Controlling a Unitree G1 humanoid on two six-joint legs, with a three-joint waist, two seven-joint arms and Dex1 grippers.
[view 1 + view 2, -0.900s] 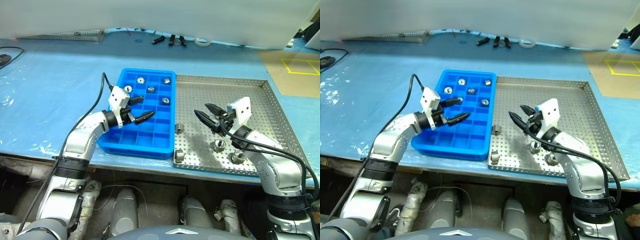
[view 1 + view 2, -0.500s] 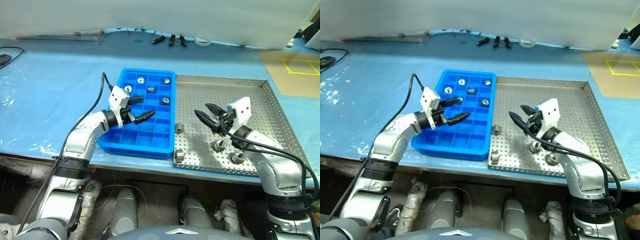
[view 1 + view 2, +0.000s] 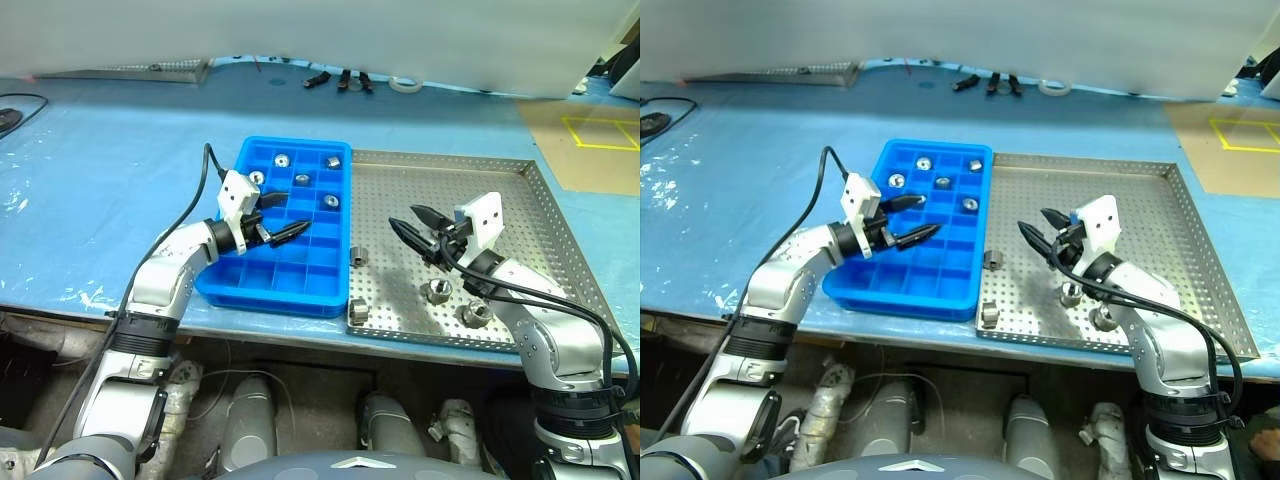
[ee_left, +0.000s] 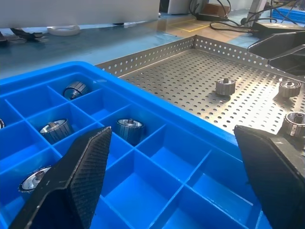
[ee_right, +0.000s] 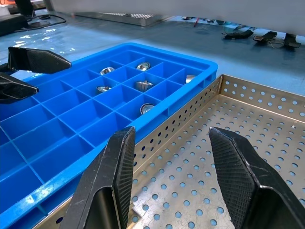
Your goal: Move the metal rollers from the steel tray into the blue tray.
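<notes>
The blue tray (image 3: pixel 285 262) lies mid-table, with several metal rollers (image 3: pixel 302 181) in its far compartments. Touching its right side is the steel tray (image 3: pixel 500 180). On its near floor lie several rollers: one by the blue tray (image 3: pixel 360 257), one at the front rim (image 3: pixel 358 313), and two under my right forearm (image 3: pixel 437 292). My left gripper (image 3: pixel 290 215) hovers open and empty over the blue tray's middle compartments. My right gripper (image 3: pixel 405 222) hangs open and empty above the steel tray's left part, pointing at the blue tray. The left wrist view shows rollers on the perforated floor (image 4: pixel 225 86).
Black tools (image 3: pixel 345 78) and a white tape ring (image 3: pixel 405 84) lie at the table's far edge. Cardboard with yellow tape (image 3: pixel 590 140) sits at the right. A black cable (image 3: pixel 15 110) is at the far left. The front table edge runs just below both trays.
</notes>
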